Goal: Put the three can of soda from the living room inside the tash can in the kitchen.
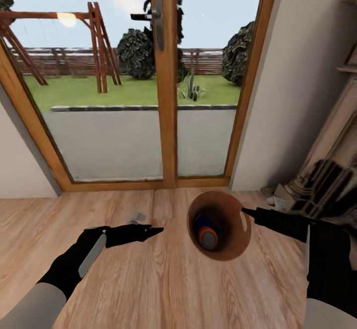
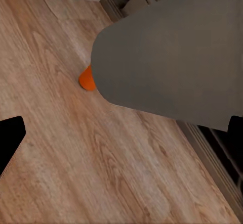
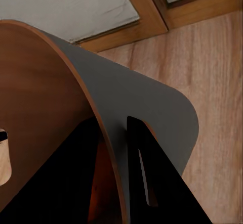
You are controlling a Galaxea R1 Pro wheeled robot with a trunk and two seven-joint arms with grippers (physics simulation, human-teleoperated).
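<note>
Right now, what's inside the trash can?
Inside the trash can, one orange can with a silver top and a blue can behind it show; anything beneath them is covered.

Head camera looks down over floor (image 1: 148, 279) toward glass doors (image 1: 163, 96); both wrist cameras closely share the bin (image 3: 136, 107).

We see a light wood floor (image 1: 148, 269) running to the glass doors (image 1: 163, 96) at the far side. A small grey part of the left gripper shows over it near the doors. In the left wrist view an orange can (image 2: 86, 79) rests on the boards.
</note>
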